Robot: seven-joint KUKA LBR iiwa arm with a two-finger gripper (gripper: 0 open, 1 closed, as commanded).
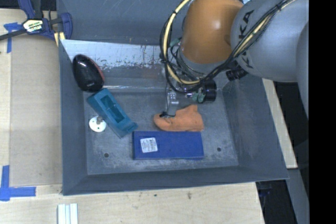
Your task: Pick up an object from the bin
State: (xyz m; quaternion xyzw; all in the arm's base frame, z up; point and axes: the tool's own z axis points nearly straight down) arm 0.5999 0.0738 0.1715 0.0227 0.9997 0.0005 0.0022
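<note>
Bin [115, 8], contents as I found them, left to right.

1. Mouse [86, 73]: black, rounded, at the far left against the back wall.
2. Disc [97, 124]: white, small, flat on the floor just left of the teal box.
3. Teal box [112, 111]: oblong, lying aslant, its near end close to the blue box's left corner.
4. Blue box [168, 145]: flat, rectangular, with a white label at its left end. It lay along the front of the floor.
5. Lump [184, 120]: orange, irregular, rounded, mid-floor just behind the blue box's back edge. Whether the two touched I could not tell. This was the item my jaws stood at.

Handling, by my estimate: the lump looked soft and light. It would likely give under a squeeze rather than slip, and did not seem fragile. The narrow left end seemed the best hold, taken across its short width. The thicker right body might have been too broad to span.

Jaws: their tip sat at the lump's left end, seemingly touching its top. Whether they were released or clenched I could not tell, so I could not call the lump gripped.
</note>
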